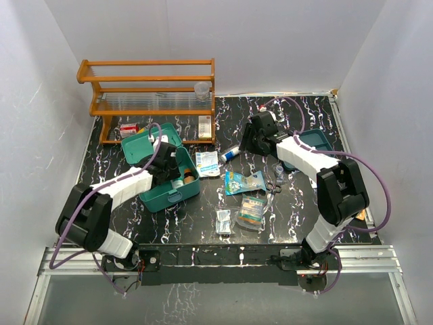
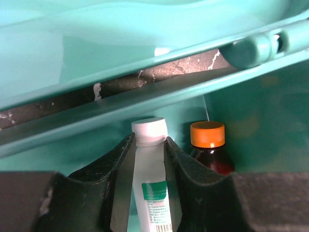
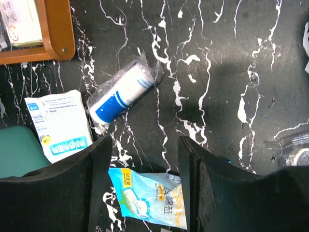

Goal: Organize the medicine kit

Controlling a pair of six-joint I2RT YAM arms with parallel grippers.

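An orange wooden two-shelf rack (image 1: 152, 88) stands at the back left of the black white-veined marble counter (image 1: 203, 223); just in front of it, on the left half of the counter, sits the teal-green rectangular plastic medicine kit (image 1: 169, 195), its hinged lid thrown back toward the rack; the left arm (image 1: 128, 183) reaches down into the open box (image 2: 251, 96), and the left jaws are clamped on a white plastic tube (image 2: 150, 188) with a white cap and green-printed label, held upright; a brown bottle with an orange cap (image 2: 207, 142) stands just beside it inside the kit; right of the kit a white sachet with blue print (image 3: 60, 123) lies flat, then a wrapped white roll with a blue band (image 3: 123, 92), lying slanted; nearer the arms lies a light blue printed packet (image 3: 145, 195); the right jaws hang spread wide and empty above the counter, the packet's upper edge showing between them; behind the right arm (image 1: 298, 154) a flat teal tray (image 1: 319, 137) rests at the back right
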